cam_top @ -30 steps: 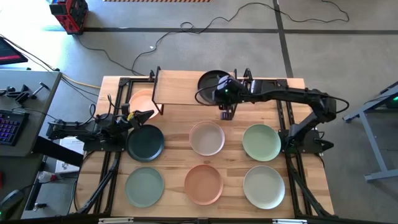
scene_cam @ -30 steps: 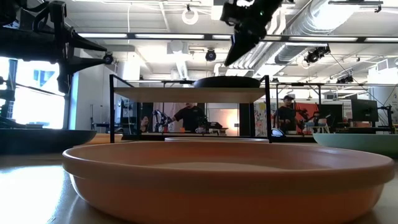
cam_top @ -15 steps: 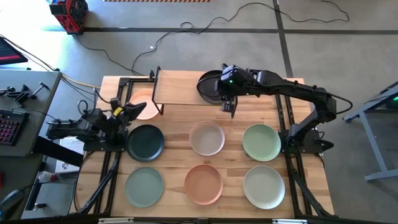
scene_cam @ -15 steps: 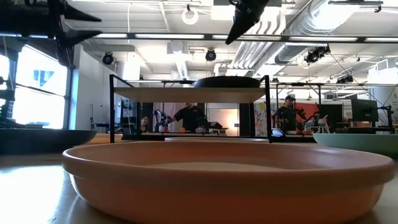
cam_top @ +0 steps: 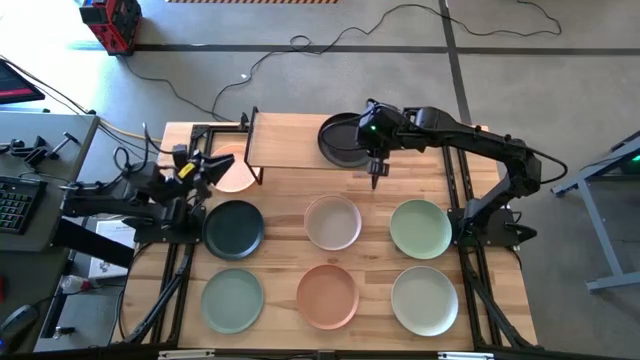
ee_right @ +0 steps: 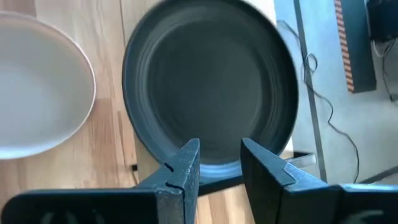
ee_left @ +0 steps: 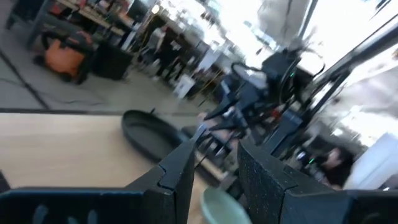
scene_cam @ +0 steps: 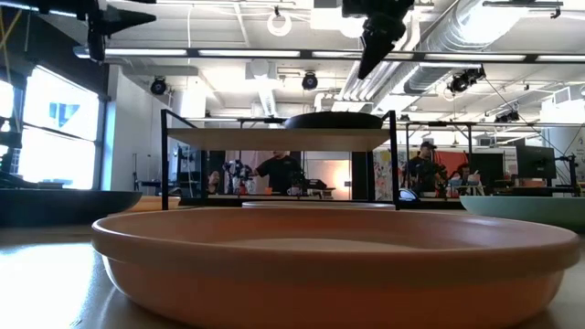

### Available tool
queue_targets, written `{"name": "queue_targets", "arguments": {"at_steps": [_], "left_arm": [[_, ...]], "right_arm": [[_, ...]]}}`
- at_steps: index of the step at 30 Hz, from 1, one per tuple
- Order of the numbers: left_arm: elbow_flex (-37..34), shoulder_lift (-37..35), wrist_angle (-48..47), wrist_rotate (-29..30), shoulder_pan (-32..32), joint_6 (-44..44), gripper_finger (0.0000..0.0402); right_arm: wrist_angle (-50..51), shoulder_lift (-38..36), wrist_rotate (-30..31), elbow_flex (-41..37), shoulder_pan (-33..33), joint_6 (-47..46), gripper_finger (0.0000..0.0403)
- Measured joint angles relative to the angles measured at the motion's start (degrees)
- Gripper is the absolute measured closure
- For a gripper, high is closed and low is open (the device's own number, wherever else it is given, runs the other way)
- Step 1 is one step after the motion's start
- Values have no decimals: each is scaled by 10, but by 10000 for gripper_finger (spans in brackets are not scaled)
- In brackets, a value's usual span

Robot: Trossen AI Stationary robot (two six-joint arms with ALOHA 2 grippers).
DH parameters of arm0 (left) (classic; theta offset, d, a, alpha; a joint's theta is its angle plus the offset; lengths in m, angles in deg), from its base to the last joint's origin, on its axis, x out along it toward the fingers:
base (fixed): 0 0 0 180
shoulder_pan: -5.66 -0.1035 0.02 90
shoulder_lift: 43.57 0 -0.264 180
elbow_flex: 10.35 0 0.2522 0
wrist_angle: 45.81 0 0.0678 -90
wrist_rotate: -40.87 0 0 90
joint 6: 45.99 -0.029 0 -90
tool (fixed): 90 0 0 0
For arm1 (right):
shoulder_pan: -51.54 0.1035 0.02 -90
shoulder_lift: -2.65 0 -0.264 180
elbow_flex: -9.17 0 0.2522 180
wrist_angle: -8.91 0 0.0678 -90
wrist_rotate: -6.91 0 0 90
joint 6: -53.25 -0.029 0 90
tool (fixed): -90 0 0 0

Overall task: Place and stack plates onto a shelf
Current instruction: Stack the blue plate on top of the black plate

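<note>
Beneath the right jaws (cam_top: 377, 172), slightly behind them, the black plate (cam_top: 343, 138) lies flat on the shelf (cam_top: 290, 143), at its right end. These jaws hang above the shelf's front edge, fingers apart and holding nothing; the right wrist view shows the plate free beyond the fingertips (ee_right: 189, 155).

Off to their left, the left jaws (cam_top: 203, 168) hover beside the peach plate (cam_top: 234, 170), which lies mostly out to the left of the shelf; they look parted and empty in the left wrist view.

Below and forward of the right jaws, six plates lie on the table (cam_top: 475, 200): whitish plate (cam_top: 332, 222) nearest, pale green plate (cam_top: 420, 228), dark teal plate (cam_top: 234, 229), sage plate (cam_top: 232, 299), terracotta plate (cam_top: 327, 295) and another pale plate (cam_top: 424, 299).

Judging from this, the next pick is probably the whitish plate. Doing it well means dropping over its rim, pinching one edge firmly, lifting level, clearing the shelf's legs, then lowering it centred on the black plate so the stack sits true.
</note>
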Motion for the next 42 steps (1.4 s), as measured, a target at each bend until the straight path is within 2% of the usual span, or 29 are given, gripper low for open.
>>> {"name": "queue_targets", "arguments": {"at_steps": [4,7,12,16,22,30,42], "left_arm": [[61,67,-68,-3,0,-1,293],[110,116,-129,-30,0,0,293],[184,185,-206,-115,0,3,293],[224,230,-256,-181,0,49,293],[236,282,-343,-253,0,148,293],[236,354,-453,-320,1,274,293],[235,476,-458,-323,44,364,293]], "right_arm": [[18,0,-1,0,0,-8,308],[31,0,-4,0,2,-24,308],[64,0,-6,0,7,-55,308],[82,0,-29,0,14,-87,308],[85,0,-93,0,28,-128,308],[85,0,-112,0,52,-179,308],[80,0,-112,0,96,-311,308]]}}
